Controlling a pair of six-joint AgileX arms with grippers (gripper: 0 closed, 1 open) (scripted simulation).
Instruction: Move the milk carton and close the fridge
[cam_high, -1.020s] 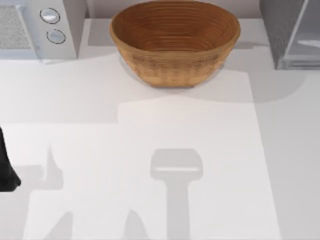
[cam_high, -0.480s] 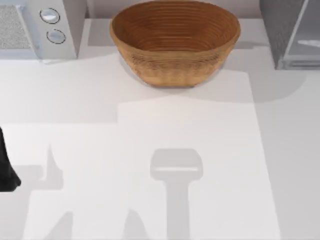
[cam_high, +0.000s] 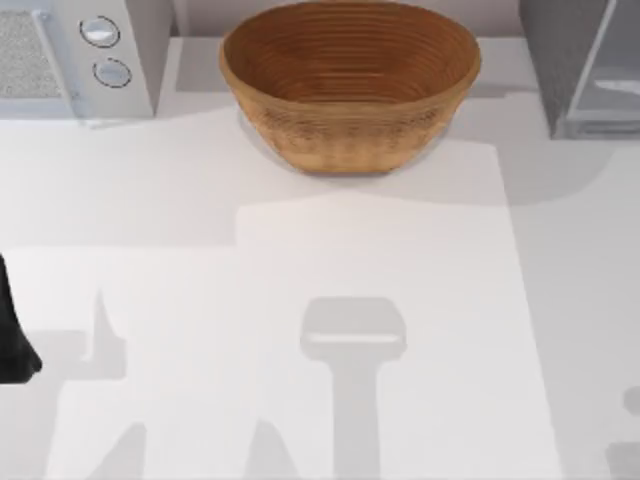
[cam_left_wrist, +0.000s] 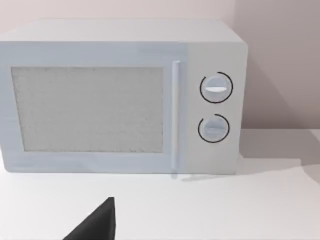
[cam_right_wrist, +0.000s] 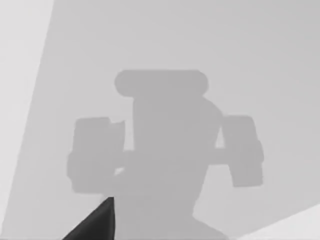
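Top view: fridge (cam_high: 580, 70) far right, left arm (cam_high: 12, 335) far left.

Bright, even light; soft grey shadows cross the white worktop (cam_high: 420, 300), the wicker basket (cam_high: 350, 85) darkening it toward 4 o'clock; a blocky arm shadow falls in the right wrist view

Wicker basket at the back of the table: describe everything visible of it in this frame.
The brown wicker basket is a wide oval bowl woven in fine horizontal coils, darker inside, paler tan on its outer wall. It stands upright on the white table at the back centre, between the white appliance with two round knobs on the left and the grey fridge on the right, apart from both. Nothing lies in the visible interior. No gripper touches it.
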